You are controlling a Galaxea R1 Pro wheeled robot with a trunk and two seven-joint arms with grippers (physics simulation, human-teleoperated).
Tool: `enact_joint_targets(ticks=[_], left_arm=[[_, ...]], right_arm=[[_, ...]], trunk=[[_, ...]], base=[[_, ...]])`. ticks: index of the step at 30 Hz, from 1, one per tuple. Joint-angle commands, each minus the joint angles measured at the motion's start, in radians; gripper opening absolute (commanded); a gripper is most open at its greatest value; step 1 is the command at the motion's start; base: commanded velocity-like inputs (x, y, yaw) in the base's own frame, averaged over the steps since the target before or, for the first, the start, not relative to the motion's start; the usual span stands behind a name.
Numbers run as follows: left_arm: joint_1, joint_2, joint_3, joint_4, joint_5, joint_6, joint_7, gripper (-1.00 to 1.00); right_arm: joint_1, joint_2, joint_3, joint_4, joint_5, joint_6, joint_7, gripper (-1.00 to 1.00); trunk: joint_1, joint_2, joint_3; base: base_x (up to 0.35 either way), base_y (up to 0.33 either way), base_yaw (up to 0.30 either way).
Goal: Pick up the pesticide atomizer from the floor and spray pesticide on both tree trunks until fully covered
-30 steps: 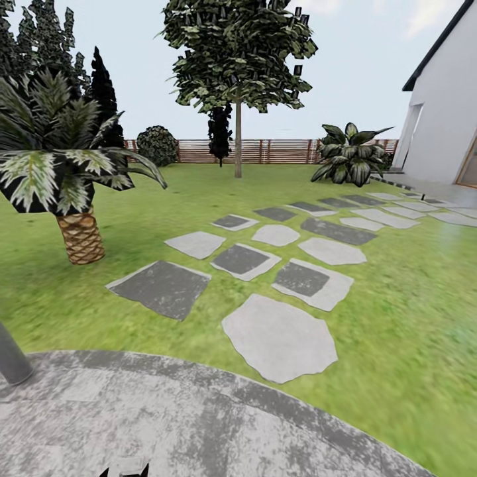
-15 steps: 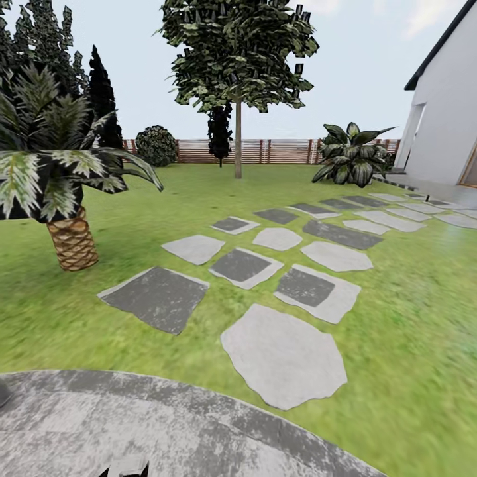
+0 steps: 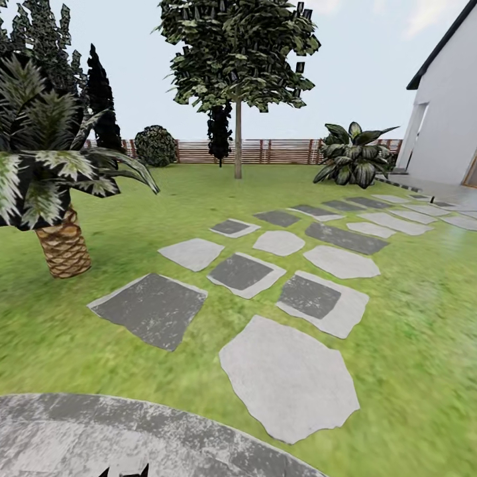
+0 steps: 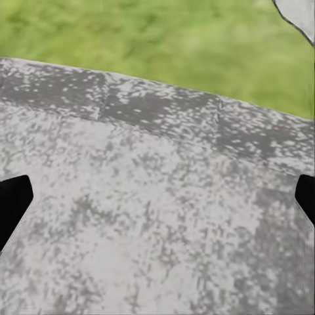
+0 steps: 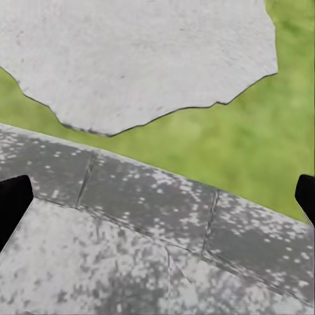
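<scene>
You're facing the lawn from the grey paved circle. One tree stands beyond the stepping stones, its trunk just before the fence. A short palm sits left of the stones. Left gripper and right gripper both hang over the paving, fingertips spread wide, holding nothing.

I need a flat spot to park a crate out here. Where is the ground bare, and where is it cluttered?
Bare: the green lawn right of the grey stepping stones, and the round grey paved pad nearest the camera. Crowded: around the short palm with a criss-cross trunk, and along the brown slatted fence with its shrubs.
</scene>
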Motion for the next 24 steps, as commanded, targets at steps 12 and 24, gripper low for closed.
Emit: enact_joint_targets(ticks=[12,24], left_arm=[[0.000,0.000,0.000,0.000,0.000,0.000,0.001,1.00],[0.000,0.000,0.000,0.000,0.000,-0.001,0.002,1.00]], right_arm=[[0.000,0.000,0.000,-0.001,0.000,0.000,0.001,1.00],[0.000,0.000,0.000,0.000,0.001,0.000,0.001,1.00]], trunk=[[0.000,0.000,0.000],[0.000,0.000,0.000]], base=[[0.340,0.000,0.000],[0.340,0.000,-0.086]])
